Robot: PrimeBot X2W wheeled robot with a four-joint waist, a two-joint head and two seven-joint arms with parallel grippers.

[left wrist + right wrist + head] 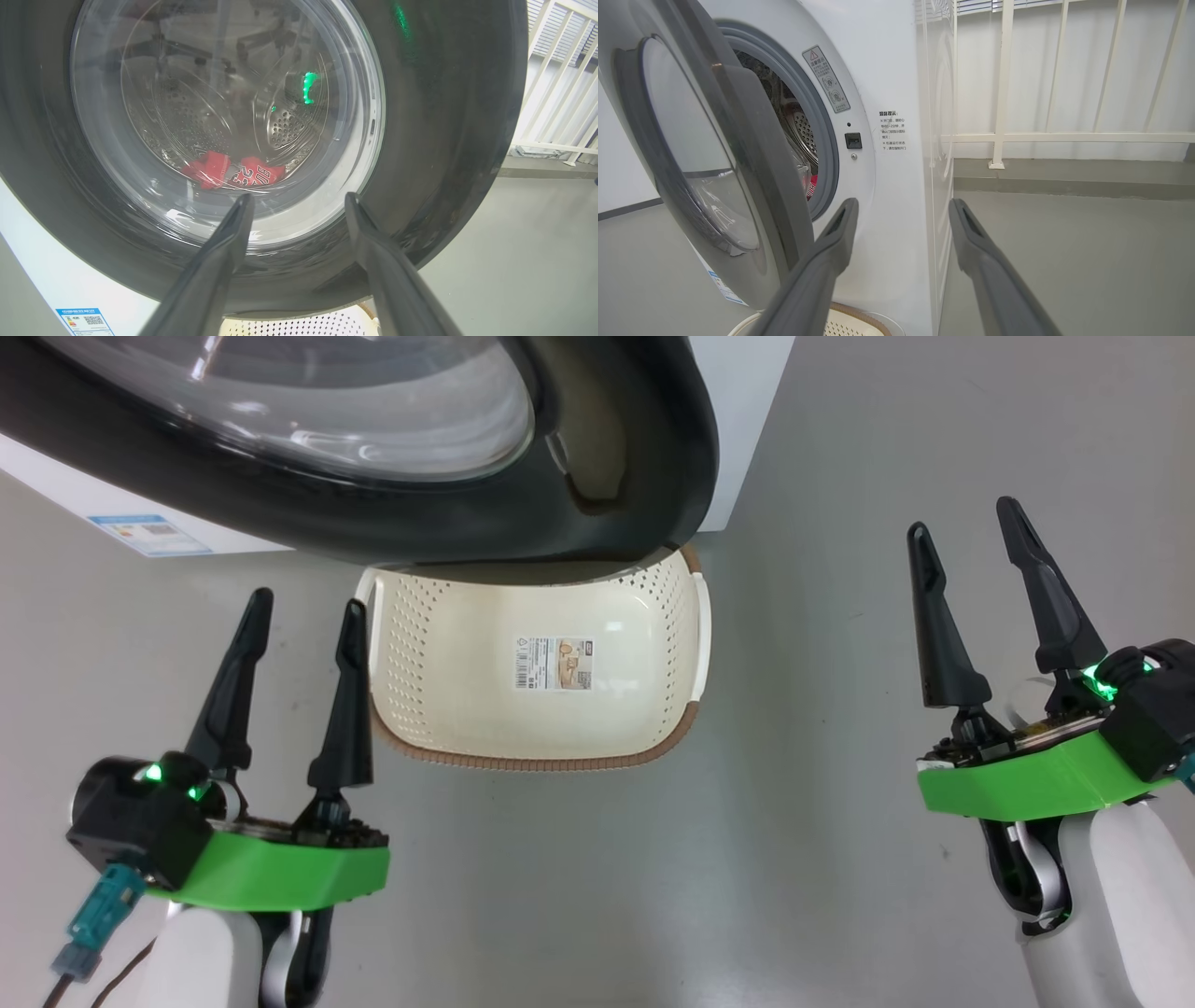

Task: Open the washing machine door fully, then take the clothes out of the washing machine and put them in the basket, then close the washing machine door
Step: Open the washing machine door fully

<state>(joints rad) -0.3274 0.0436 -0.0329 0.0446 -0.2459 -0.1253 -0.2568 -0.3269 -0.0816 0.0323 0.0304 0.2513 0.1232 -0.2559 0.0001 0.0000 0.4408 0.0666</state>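
Observation:
The washing machine door [597, 476] hangs partly open over the far edge of the cream basket [448, 644], which holds nothing. Through its glass [224, 116] I see the red clothes [233, 172] low in the steel drum. From the right wrist, the door [738, 186] stands ajar off the white washing machine [887, 196], with a sliver of red cloth [813, 184] in the gap. My left gripper [303, 607] is open beside the basket's left rim. My right gripper [966, 518] is open over bare floor to the right.
A blue label [149, 534] marks the machine's lower corner. A white railing [1064, 135] and a low step run behind the machine on the right. Grey floor [794, 859] lies between my arms and the basket.

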